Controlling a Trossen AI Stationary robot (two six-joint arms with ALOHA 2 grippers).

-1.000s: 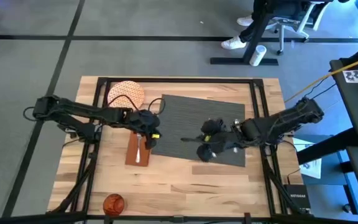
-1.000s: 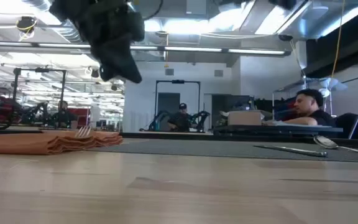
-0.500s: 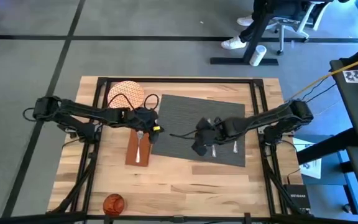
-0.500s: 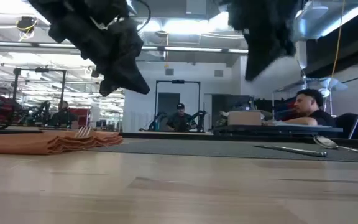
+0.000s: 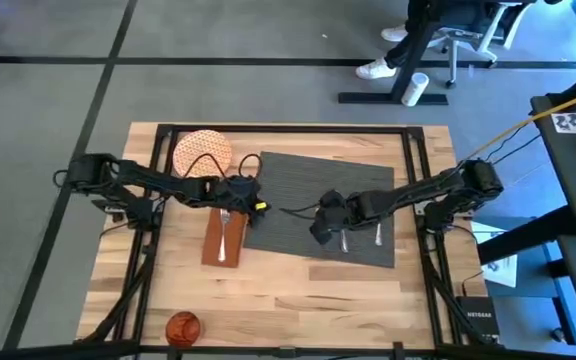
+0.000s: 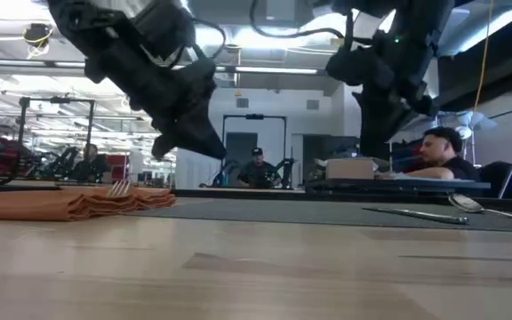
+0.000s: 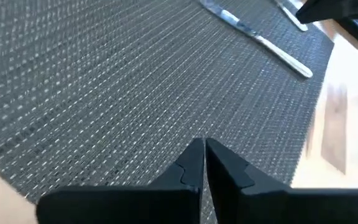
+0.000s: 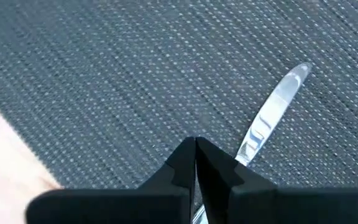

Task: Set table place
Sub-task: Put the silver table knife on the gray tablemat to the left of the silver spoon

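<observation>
Light-wood desk (image 5: 298, 290) seen from above, dark grey ribbed placemat (image 5: 298, 195) lying near its middle, long axis running across the desk, slightly skewed. On the placemat's right part: knife (image 5: 345, 235) and spoon (image 5: 378, 236), side by side, long axes running front to back. In the right wrist view, knife (image 8: 272, 112) lying diagonally, rounded blade tip pointing away from the camera. Brown napkin (image 5: 224, 240) just left of the placemat, long axis front to back, fork (image 5: 225, 232) resting along it. Orange-patterned plate (image 5: 202, 152) at the far left corner (off the placemat). Orange cup (image 5: 183, 326) at the front edge, well apart.

Left tool (image 7: 204, 163) pressed shut, empty, hovering over the placemat's left edge. Right tool (image 8: 195, 163) likewise shut, empty, above the placemat just beside the knife.
</observation>
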